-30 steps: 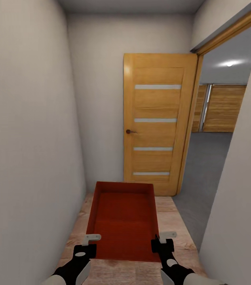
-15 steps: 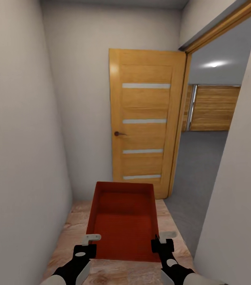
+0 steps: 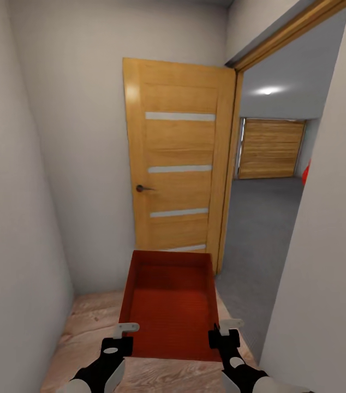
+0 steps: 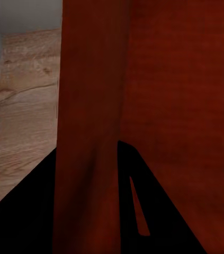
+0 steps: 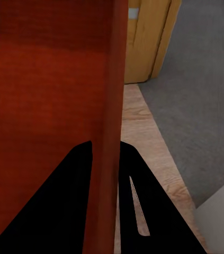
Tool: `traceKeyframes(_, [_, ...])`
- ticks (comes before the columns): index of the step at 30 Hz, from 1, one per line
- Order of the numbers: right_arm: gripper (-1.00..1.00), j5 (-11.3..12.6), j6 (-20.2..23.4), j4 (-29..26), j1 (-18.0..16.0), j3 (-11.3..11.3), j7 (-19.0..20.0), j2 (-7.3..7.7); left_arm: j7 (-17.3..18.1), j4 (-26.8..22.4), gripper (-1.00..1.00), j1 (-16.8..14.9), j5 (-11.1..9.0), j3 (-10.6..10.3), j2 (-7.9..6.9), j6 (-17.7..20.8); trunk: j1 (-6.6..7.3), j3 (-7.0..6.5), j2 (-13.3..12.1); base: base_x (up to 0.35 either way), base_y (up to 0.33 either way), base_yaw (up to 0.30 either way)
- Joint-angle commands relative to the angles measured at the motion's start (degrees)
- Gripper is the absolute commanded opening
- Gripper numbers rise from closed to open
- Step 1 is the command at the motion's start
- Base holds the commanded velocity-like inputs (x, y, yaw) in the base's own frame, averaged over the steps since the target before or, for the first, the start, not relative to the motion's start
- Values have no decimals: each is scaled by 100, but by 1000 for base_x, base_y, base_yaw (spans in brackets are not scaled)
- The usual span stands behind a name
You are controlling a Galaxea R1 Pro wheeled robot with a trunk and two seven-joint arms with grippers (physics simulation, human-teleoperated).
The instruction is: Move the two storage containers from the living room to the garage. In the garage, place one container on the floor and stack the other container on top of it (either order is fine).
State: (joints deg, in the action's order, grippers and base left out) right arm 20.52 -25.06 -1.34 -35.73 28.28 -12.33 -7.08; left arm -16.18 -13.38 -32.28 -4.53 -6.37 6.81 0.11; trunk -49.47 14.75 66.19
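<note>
- Left gripper (image 3: pixel 123 334) pinching the near left wall of the storage container (image 3: pixel 172 305); left wrist view has the red wall running between my two dark fingers (image 4: pixel 21 211).
- Right gripper (image 3: pixel 223 332) same deal on the near right wall, wall clamped between the fingers (image 5: pixel 64 201) in the right wrist view.
- Container held out in front of me, open top up, looks empty, carried above the pale wood-plank floor (image 3: pixel 85 322).
- I'm in a narrow white-walled hallway; wooden door with pale stripes (image 3: pixel 176 164) stands swung open ahead, doorway to its right.
- Through the doorway: the garage with its dark grey floor (image 3: pixel 260 218), a wooden roll-up door (image 3: pixel 268 148) at the back, and a sliver of red (image 3: pixel 306 173) at the frame edge, probably the car, too little showing to be sure.
- Step in hand, as I judge it: transport leg, carrying one container to the garage, nothing placed yet.
- Next move calls for turning the base right and driving through the opening, keeping the container's right corner clear of the door frame and the near wall (image 3: pixel 326 273).
</note>
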Motion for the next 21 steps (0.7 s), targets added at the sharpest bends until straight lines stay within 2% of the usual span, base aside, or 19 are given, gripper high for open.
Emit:
traceKeyframes(1, [-100,127,-271,-1,-13,-420,-42,-4,-61,116,-100,2,-92,-13,-5,6,-4,6,4,322,165,-257])
traceKeyframes(21, [-100,139,-271,0,-13,-420,-42,-4,-61,138,-100,2,-92,-16,-5,6,-4,6,4,310,189,-257])
